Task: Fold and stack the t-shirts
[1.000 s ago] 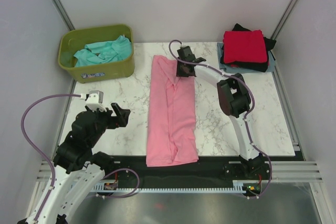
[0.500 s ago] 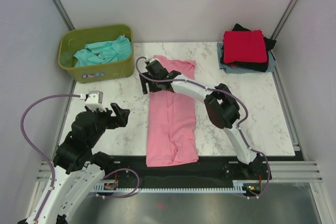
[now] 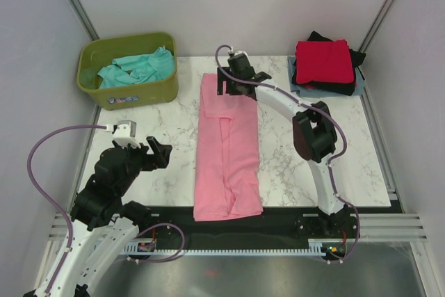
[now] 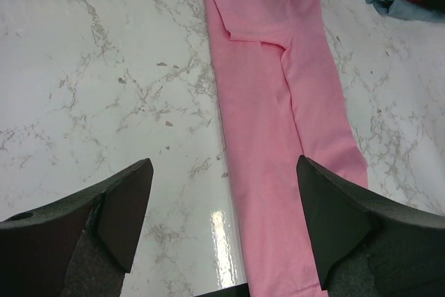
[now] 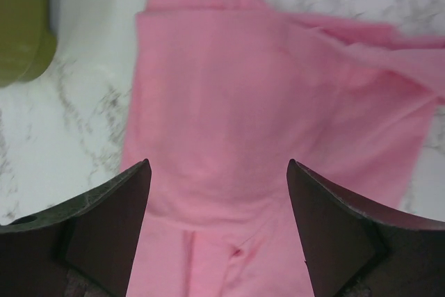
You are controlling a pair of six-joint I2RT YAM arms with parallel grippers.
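A large pink t-shirt (image 3: 228, 151) lies folded into a long strip down the middle of the marble table (image 3: 153, 113). My right gripper (image 3: 235, 87) hovers open over its far end; in the right wrist view the pink cloth (image 5: 264, 102) fills the space between the fingers, and the gripper (image 5: 219, 206) holds nothing. My left gripper (image 3: 164, 154) is open over bare table left of the shirt, and its wrist view (image 4: 222, 206) shows the shirt's left edge (image 4: 278, 102) between its fingers. A red t-shirt (image 3: 322, 60) tops a folded stack at the back right. A teal t-shirt (image 3: 135, 67) lies crumpled in the tub.
The olive-green tub (image 3: 128, 92) stands at the back left corner. The stack has a black shirt (image 3: 348, 87) and a grey-blue one (image 3: 295, 83) under the red. A black strip (image 3: 278, 217) runs along the table's near edge.
The right gripper has opened. It swung left across the shirt's far end, then came back over the middle of that end. The left arm has not moved.
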